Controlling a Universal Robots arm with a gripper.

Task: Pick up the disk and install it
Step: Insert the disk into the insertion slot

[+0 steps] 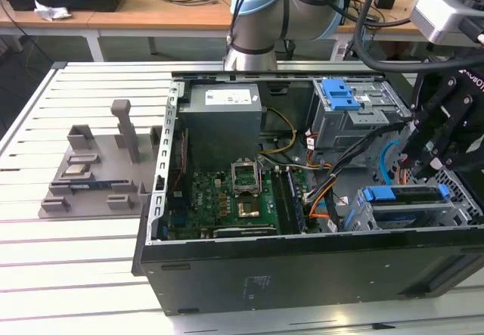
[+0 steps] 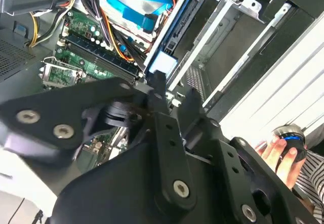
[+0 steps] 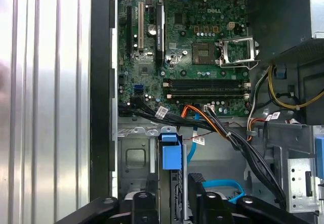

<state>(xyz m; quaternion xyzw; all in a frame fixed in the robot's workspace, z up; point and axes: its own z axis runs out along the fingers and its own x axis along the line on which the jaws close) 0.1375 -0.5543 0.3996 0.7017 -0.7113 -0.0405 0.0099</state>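
Note:
The disk (image 1: 402, 194) stands on edge in the drive cage (image 1: 361, 215) at the exterior view's right, inside the open computer case; its bright blue carrier frame faces up. In the first wrist view the disk (image 3: 171, 158) shows its blue end tab, and its dark body runs back between my two black fingers. My gripper (image 1: 423, 170) hangs just over the cage. In both wrist views the gripper (image 3: 174, 199) (image 2: 177, 90) straddles the disk's near end, one finger to each side, open. The disk's blue rail (image 2: 169, 37) lies in the cage slot.
The motherboard (image 3: 202, 42) fills the case floor, with cable bundles (image 3: 223, 128) running beside the cage. A grey power-supply box (image 1: 223, 119) and a blue latch piece (image 1: 340, 93) sit at the case's far side. A grey fixture (image 1: 98, 169) lies on the slatted table. A person's hand (image 2: 276, 150) is nearby.

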